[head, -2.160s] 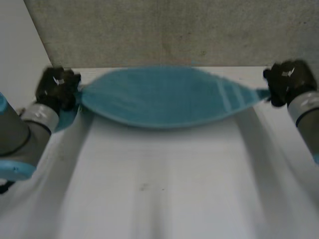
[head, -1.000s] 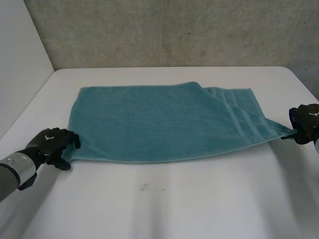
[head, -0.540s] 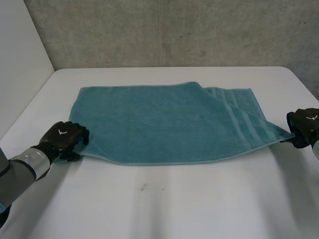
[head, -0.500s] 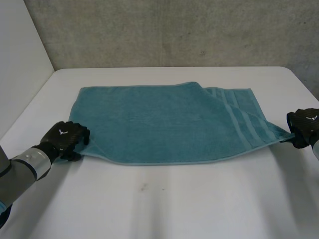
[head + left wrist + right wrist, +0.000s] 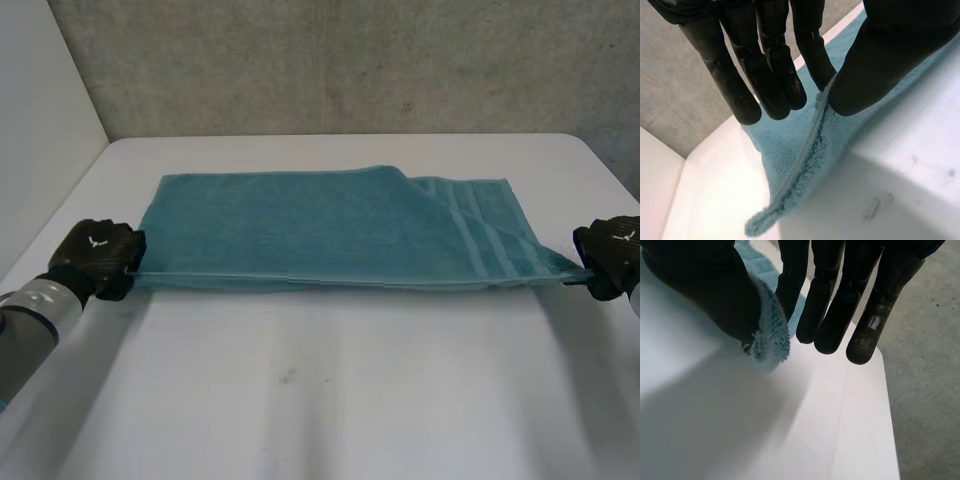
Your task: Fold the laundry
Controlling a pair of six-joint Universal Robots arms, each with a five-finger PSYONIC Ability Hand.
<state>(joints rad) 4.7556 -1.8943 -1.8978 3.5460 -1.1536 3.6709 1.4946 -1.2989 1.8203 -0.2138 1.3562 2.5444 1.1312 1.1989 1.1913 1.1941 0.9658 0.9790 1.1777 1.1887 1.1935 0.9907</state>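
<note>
Now: teal towel (image 5: 330, 225) lies across the far half of the white counter (image 5: 320, 400); its near long edge is stretched straight between the two robot hands
Left robot hand (image 5: 95, 258): at the towel's near left corner; thumb and one straight finger (image 5: 815, 55) clamped on the edge; the corner tip hangs loose below the pinch
Right robot hand (image 5: 612, 255): at the near right corner; thumb presses the corner tuft against a finger; the other fingers (image 5: 832, 315) are straight, clear of the cloth
Towel detail: pale stripes near its right end; a diagonal crease beside them
</note>
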